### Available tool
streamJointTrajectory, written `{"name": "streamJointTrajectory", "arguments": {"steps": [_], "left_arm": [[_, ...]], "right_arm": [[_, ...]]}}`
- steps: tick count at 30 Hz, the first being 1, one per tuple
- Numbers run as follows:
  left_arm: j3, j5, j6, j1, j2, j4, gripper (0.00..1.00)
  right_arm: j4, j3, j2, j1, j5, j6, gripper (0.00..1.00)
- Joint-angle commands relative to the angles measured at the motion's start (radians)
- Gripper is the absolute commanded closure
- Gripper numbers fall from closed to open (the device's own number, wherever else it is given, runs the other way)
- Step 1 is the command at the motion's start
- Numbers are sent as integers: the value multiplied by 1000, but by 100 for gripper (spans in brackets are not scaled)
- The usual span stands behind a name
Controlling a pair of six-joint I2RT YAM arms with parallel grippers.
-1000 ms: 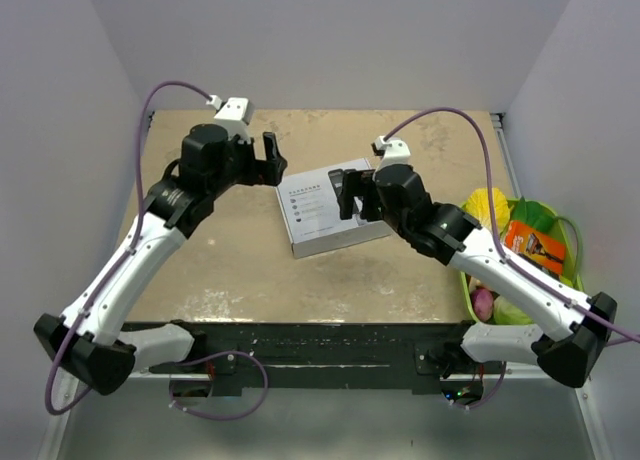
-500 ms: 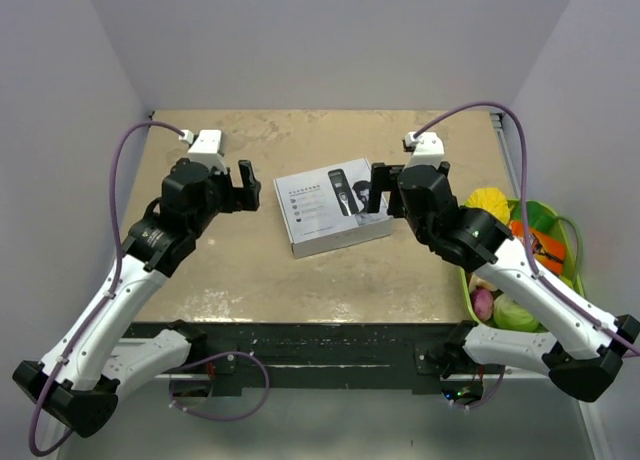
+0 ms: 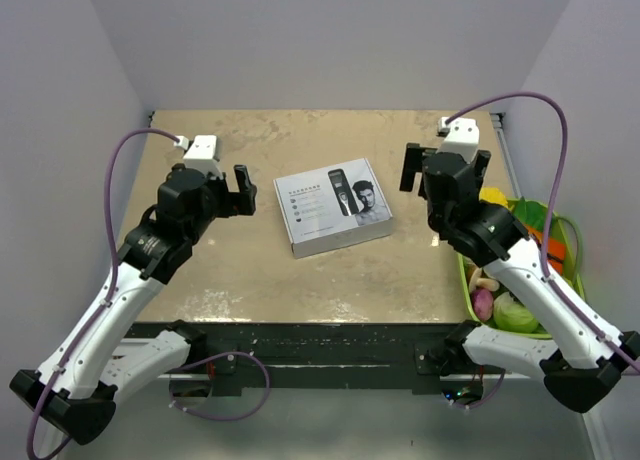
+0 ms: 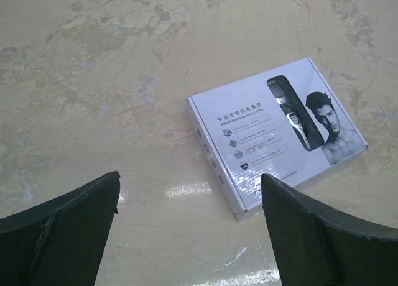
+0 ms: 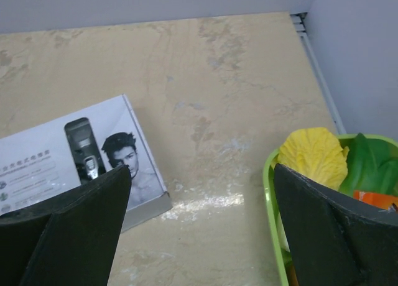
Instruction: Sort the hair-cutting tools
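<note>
- Left gripper (image 4: 189, 177): held above the table (image 3: 250, 270), left of the box and well apart from it, aimed toward the box. Jaws spread wide and holding nothing, with tabletop and the near corner of the box showing between the fingers in the left wrist view.
- Purple cable (image 3: 130, 155): looped from the left wrist camera and running down along the arm.
- Box (image 3: 332, 206): white cardboard, lying flat near the table centre, turned at a slight angle, lid closed. Printed on the lid are a clipper, a man's face and lines of text. Touched by neither gripper.
- Hair-cutting tools: location cannot be told. Seen only as the clipper picture on the box lid.
- Right gripper (image 5: 202, 171): held above the table between box and basket, clear of both. Jaws spread wide and holding nothing. In the right wrist view, one finger overlaps the box corner and the other overlaps the basket.
- Basket (image 5: 268, 174): green, at the right table edge, close to the wall. Holds toy vegetables: a yellow piece (image 5: 314, 155) at the far corner, a green leaf (image 5: 367, 165) just beside it, and an orange item only partly visible.
</note>
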Motion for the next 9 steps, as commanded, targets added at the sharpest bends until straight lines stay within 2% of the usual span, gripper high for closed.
{"name": "streamJointTrajectory", "arguments": {"steps": [1, 3, 6, 9], "left_arm": [[-14, -23, 16, 3, 8, 53, 1], [-15, -34, 19, 3, 22, 62, 1], [-9, -72, 21, 3, 43, 73, 1], [2, -98, 41, 3, 56, 86, 1]], "right_arm": [[77, 59, 32, -110, 22, -60, 1], [86, 59, 56, -134, -13, -69, 1], [129, 50, 26, -203, -243, -97, 1], [114, 57, 73, -239, -222, -68, 1]]}}
